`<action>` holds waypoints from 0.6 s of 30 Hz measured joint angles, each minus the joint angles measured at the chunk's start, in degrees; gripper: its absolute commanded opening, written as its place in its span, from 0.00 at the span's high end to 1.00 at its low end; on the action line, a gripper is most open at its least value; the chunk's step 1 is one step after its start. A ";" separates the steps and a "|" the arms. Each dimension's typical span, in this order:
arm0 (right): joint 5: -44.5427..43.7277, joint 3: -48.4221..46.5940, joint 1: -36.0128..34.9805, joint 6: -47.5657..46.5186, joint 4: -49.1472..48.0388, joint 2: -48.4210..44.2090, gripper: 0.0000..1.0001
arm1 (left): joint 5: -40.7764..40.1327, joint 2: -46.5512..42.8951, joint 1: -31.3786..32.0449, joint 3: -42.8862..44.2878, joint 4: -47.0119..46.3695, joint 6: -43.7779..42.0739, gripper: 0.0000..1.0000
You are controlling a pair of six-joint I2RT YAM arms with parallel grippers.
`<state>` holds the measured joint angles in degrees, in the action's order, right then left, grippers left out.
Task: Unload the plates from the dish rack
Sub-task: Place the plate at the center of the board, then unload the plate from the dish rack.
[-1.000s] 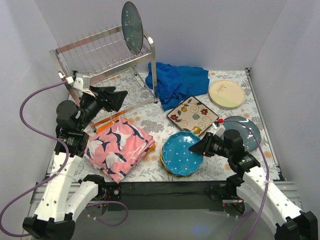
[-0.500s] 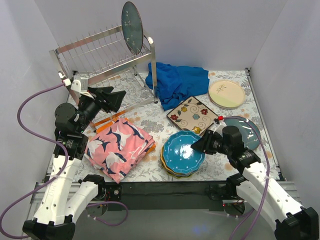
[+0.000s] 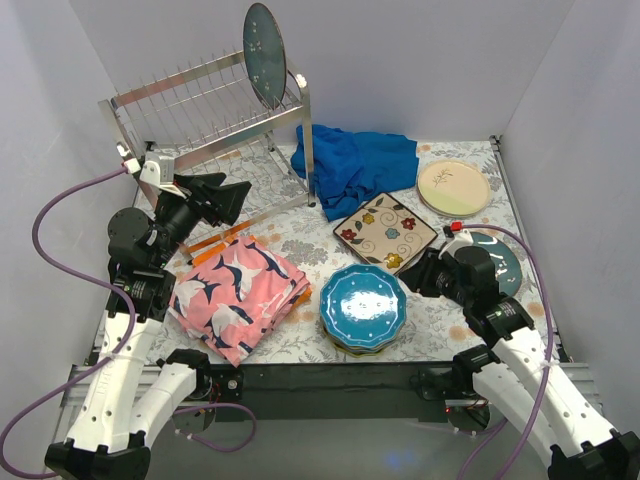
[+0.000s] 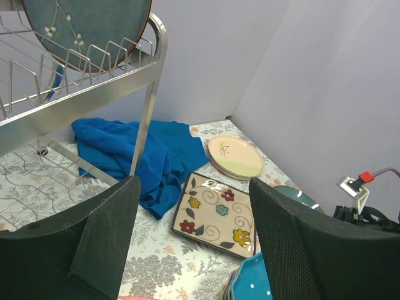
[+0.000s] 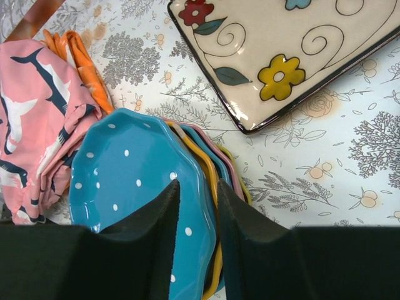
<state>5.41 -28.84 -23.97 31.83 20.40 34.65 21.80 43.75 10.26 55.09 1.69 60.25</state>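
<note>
Nearly unloaded: one plate yet to come out of the rack.

Shiny wire rack with thin prongs at the tabletop's far left corner, holding a round dark teal plate upright at its right end. Lying flat: scalloped stack topped in dotted blue by the near edge, glazed square plate mid-table, cream plate and teal plate by the right edge. Left gripper gaping, empty. Right gripper narrow over the stack's rim, empty.

Pale lavender walls, grey floral-print table cover, even light
</note>
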 measured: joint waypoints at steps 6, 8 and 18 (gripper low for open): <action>-0.09 1.16 0.00 -0.24 0.07 -0.09 0.66 | -0.02 -0.20 0.00 0.00 0.00 -0.02 0.32; -0.42 1.64 0.00 -0.33 0.24 -0.04 0.63 | -0.04 -0.28 0.00 0.00 0.00 -0.02 0.31; -1.73 -9.49 0.00 -0.52 -2.60 3.21 0.29 | 0.04 -0.28 -0.07 -0.31 -0.39 0.02 0.31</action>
<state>3.68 -38.33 -23.97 31.31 17.80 37.87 21.85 43.46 10.20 54.78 1.30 60.27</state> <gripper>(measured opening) 0.568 0.686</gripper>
